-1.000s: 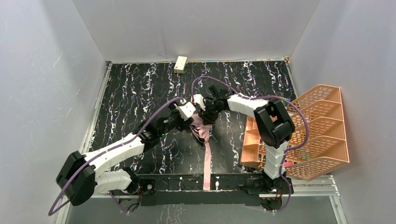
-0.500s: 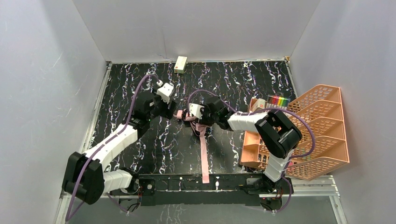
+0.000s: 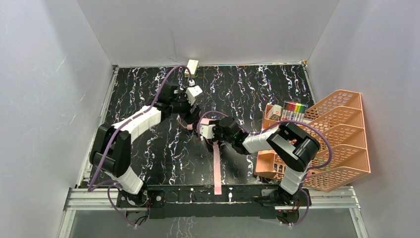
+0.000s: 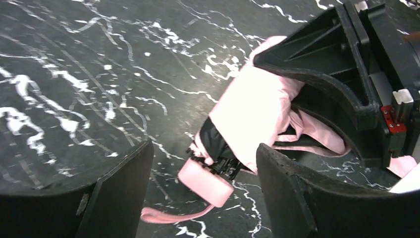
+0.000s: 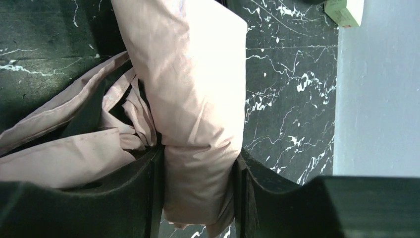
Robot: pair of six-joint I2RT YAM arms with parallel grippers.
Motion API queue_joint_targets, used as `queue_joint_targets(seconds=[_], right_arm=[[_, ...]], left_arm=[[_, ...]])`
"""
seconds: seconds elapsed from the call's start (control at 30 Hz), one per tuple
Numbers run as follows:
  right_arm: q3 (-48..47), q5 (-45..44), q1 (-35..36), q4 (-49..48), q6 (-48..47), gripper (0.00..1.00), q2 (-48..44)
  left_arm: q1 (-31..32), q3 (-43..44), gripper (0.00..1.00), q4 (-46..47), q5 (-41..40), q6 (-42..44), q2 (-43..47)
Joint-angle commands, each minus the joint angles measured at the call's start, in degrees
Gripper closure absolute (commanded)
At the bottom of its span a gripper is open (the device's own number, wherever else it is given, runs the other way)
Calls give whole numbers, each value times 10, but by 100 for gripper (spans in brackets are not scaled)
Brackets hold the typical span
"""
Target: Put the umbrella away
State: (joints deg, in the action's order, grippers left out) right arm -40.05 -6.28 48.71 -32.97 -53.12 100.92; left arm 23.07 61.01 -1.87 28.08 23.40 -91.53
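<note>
pink strip (image 3: 217,168): flat limp band laid near–far on the desk, from the near edge up to the umbrella; it cannot be told whether it is a sleeve or a strap.
desk (image 3: 143,148): black with white marble veining, smooth and hard.
rack (image 3: 341,148): orange mesh organiser, rigid, with stepped compartments, set at the right edge; well apart from the umbrella; coloured markers (image 3: 295,106) seen at its far-left end.
right tool (image 5: 198,171): pinched onto the folded canopy from both sides, with the fabric bulged between the pads.
umbrella (image 3: 200,126): mid-desk, collapsed, lying low under the right tool; thin pale pink fabric, creased and loosely bunched, with a black inner face shown at the handle end.
long axis: judged to run roughly left–right, with the handle end to the left and slightly near, away from the right tool.
handle (image 4: 205,182): stubby pink block with rounded corners and smooth plastic, resting on the desk; a thin pink loop trails from it.
left tool (image 4: 204,148): spread wide and brought in from the far-left; fingers (image 4: 124,193) are still above the handle, no contact seen.
key relation: the handle lies below the left tool's open fingers and the canopy is gripped by the right tool, so both ends are covered; the right arm is nearer the rack.
next move (judged): a squeeze along the axis or a handle grip is called for; slip of the loose fabric is to be expected.
cream box (image 3: 191,67): small rectangular carton at the far wall, not involved.
</note>
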Motion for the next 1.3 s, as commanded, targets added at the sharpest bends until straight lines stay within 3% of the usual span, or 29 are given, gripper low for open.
queue_joint_targets(seconds=[0.0,0.2,0.4,0.47,0.6,0.63,0.87,0.93,0.97,1.1,1.27], right_arm=[[46,4,8,94,-24,76,21],[34,-2,15,95,-26,76,28],[25,-8,19,107,-27,76,28],[23,-8,19,109,-25,76,24],[21,-12,19,105,-18,76,14],[17,-11,19,108,-13,75,10],[5,4,19,125,6,72,-12],[-2,19,19,144,22,69,-27],[-7,31,19,157,33,62,-36],[-11,59,20,192,77,36,-97],[18,76,21,222,155,29,-211]], left_arm=[[-1,40,22,-73,99,28,-31],[-1,101,13,-125,162,53,-127],[0,148,18,-170,164,79,-211],[3,139,32,-172,158,81,-224],[23,121,40,-171,75,88,-220],[32,99,48,-154,41,90,-205],[36,65,77,-121,4,87,-179],[43,51,92,-98,-34,85,-170],[46,44,95,-89,-53,86,-166],[54,6,99,-57,-77,95,-139],[58,-11,100,-39,-91,101,-129]])
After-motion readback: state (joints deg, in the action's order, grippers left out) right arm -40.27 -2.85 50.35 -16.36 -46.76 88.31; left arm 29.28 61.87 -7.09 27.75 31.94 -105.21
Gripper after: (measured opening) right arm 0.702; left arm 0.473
